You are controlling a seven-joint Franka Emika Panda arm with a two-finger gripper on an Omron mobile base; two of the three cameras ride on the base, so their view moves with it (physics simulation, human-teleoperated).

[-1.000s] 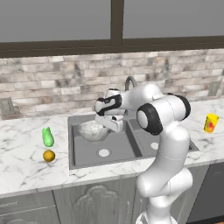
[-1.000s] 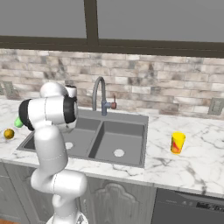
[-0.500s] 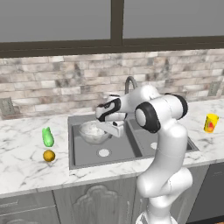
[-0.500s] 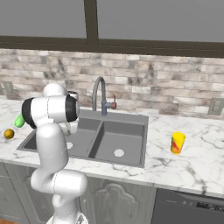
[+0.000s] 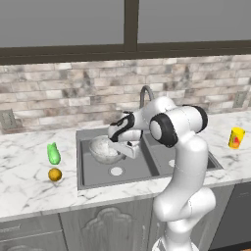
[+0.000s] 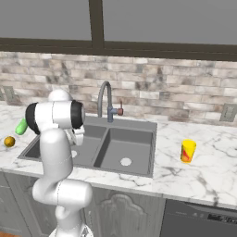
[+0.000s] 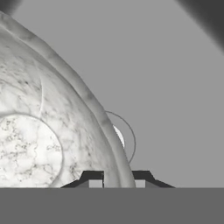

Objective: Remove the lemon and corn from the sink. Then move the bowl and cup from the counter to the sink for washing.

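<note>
Bowl: grey-white speckled bowl [image 5: 104, 149] held above the floor of the left basin of the sink [image 5: 88, 176], upright, its inside facing up; in the hand view its rim [image 7: 94, 109] curves between the two fingertips.
Gripper: gripper [image 5: 128, 148] at the bowl's right edge, one dark fingertip [image 7: 92, 176] inside the rim and one outside; the fingers stand narrow, a little apart, straddling the rim and holding it.
Drain: round drain [image 7: 127, 140] of the basin partly visible past the rim in the hand view.
Corn: green corn [image 5: 53, 153] lying on the marble counter [image 5: 29, 181] left of the sink.
Lemon: orange-yellow lemon [image 5: 55, 174] on the counter just in front of the corn, apart from it.
Cup: yellow cup [image 6: 187, 151] with red mark standing upright on the counter right of the sink, well apart from the arm.
Faucet: curved grey faucet [image 6: 105, 99] behind the divider of the two basins.
</note>
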